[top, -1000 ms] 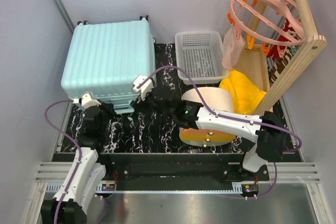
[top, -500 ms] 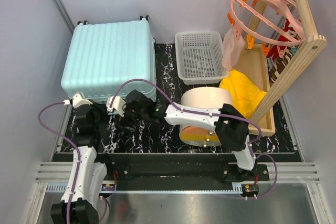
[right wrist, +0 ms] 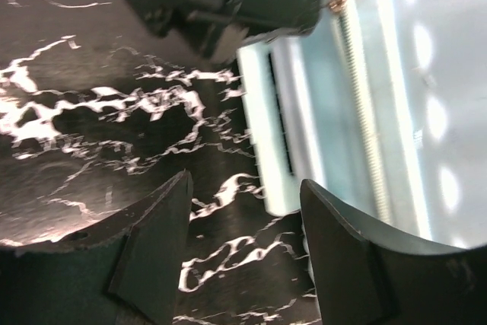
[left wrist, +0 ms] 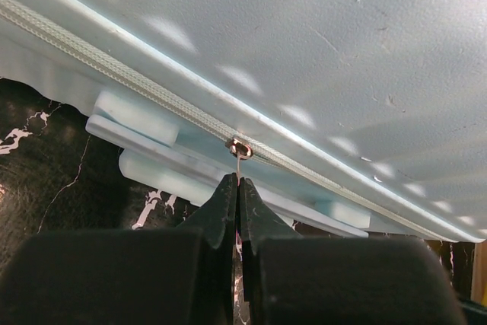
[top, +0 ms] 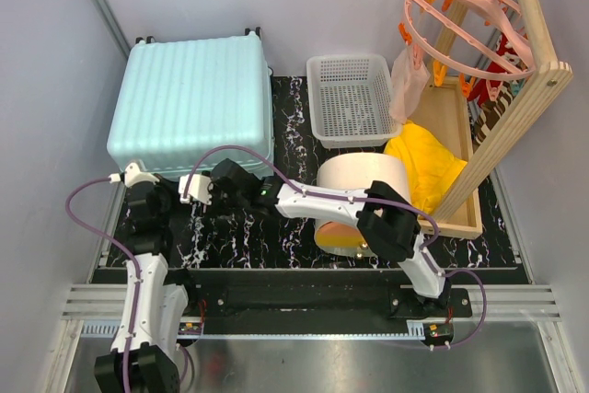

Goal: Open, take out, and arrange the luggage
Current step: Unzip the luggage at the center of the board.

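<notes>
A: Swung leftward across the frame within the last second, the right gripper is now being held beside the left gripper, jaws partly spread, nothing in them.
B: And the luggage?
A: It is being left lying shut, upper left. A stiff, bulky shell is being judged here, so the zipper pull is being favoured as the hold.
B: That pull is being shown pinched in closed left fingers by the left wrist view only. Overhead, it is being hidden.

White basket, wooden rack
</notes>
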{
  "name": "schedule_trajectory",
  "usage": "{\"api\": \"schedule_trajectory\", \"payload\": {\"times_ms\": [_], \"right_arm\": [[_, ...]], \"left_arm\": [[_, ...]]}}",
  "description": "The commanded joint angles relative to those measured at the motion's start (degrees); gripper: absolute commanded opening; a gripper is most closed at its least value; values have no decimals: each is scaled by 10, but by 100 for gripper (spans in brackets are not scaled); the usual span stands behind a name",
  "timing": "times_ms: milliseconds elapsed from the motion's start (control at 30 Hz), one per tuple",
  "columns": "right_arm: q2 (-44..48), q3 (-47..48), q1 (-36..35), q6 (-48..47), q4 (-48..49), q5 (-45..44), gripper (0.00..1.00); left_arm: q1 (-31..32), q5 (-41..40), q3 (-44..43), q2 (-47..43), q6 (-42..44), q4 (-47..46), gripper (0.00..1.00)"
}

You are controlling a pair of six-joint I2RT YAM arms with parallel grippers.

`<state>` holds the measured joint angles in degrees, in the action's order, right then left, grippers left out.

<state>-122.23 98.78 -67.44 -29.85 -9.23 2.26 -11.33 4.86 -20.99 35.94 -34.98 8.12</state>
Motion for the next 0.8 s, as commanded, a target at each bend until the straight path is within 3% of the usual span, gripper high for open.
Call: {"api": "schedule_trajectory", "payload": {"times_ms": [0, 633, 733, 767], "right_arm": [[-18, 33, 2, -50, 44, -31, 68], [-132, 142, 56, -43, 32, 1, 63], [-133, 142, 57, -46, 28, -8, 45], [-130, 142, 57, -45, 26, -10, 33]], "left_arm": [[-4, 48, -38, -18, -1, -12, 0], [-7, 64, -38, -17, 1, -9, 0], [-7, 58, -40, -18, 1, -8, 0], [-8, 57, -40, -18, 2, -7, 0]]}}
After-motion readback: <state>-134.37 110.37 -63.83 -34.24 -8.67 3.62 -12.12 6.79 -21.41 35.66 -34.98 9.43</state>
